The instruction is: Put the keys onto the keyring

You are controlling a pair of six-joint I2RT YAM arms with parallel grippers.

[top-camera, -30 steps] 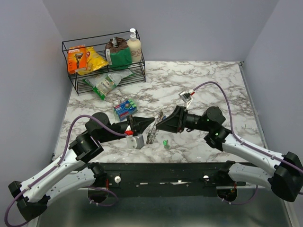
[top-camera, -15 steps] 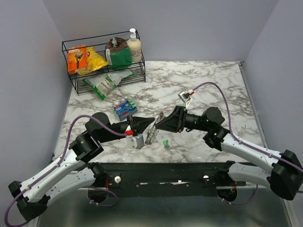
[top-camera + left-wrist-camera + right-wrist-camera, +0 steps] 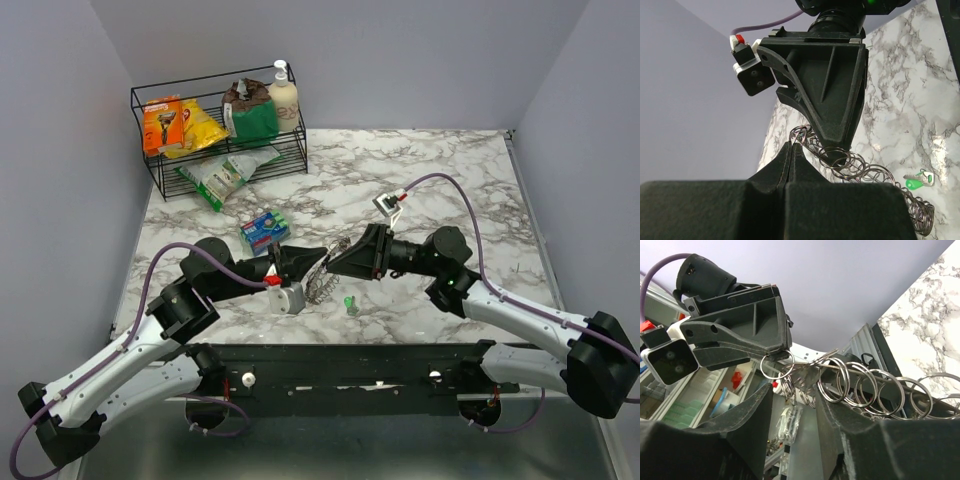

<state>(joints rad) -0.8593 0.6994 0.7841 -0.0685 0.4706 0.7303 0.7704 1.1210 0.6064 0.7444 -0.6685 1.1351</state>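
One key, green-headed, lies flat on the tabletop, just nearer the arm bases than the grippers and on no ring; a second, plain silver key lies against it. The keyring shows as a chain of linked rings, raised between the two grippers with its slack sagging toward the tabletop. The left gripper is fully closed, pinching a single end ring. The right gripper has its fingers about half apart with the chain crossing the gap; whether it bears on the chain cannot be determined. Risks, as judged: the whole hold rests on one thin ring, so any pull or twist from the right side may slip it out and drop the chain. The hanging slack may sweep the keys aside or snag a finger. With both grippers at the chain, neither is free to fetch a key, and letting go to fetch it may lose the ring's presentation. Beyond the left gripper sits a blue box. At the far left, the wire basket holds an orange carton, a yellow packet, a brown-and-green bag and a pump bottle. A green-and-white packet lies at its front foot; inside or out cannot be told.
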